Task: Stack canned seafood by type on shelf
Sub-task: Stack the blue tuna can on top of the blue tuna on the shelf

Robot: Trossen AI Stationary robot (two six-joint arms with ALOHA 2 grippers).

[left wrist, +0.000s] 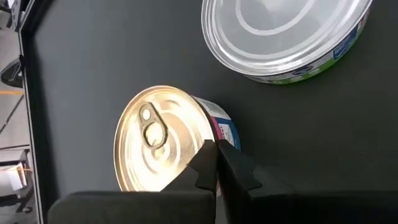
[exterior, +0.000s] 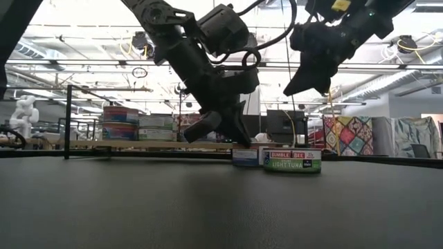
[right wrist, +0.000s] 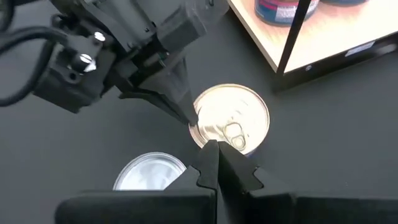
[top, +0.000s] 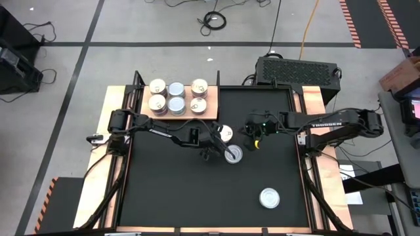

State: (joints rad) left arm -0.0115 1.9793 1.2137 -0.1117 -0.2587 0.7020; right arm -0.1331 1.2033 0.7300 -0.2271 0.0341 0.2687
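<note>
Cans: six spots on shelf, three on mat; both jaws closed, empty.

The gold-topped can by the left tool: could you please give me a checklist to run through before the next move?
1. Left tool around the gold-topped can: not ok. It is shut beside the rim and holds nothing.
2. Gold-topped can upright, pull tab up: ok.
3. Silver-topped can apart from the gold-topped can: ok.
4. Right tool out of the way: cannot tell. It is shut and hangs close to the same can.
5. Matching stack free on the shelf: cannot tell. The shelf already carries cans in two rows of three.
</note>
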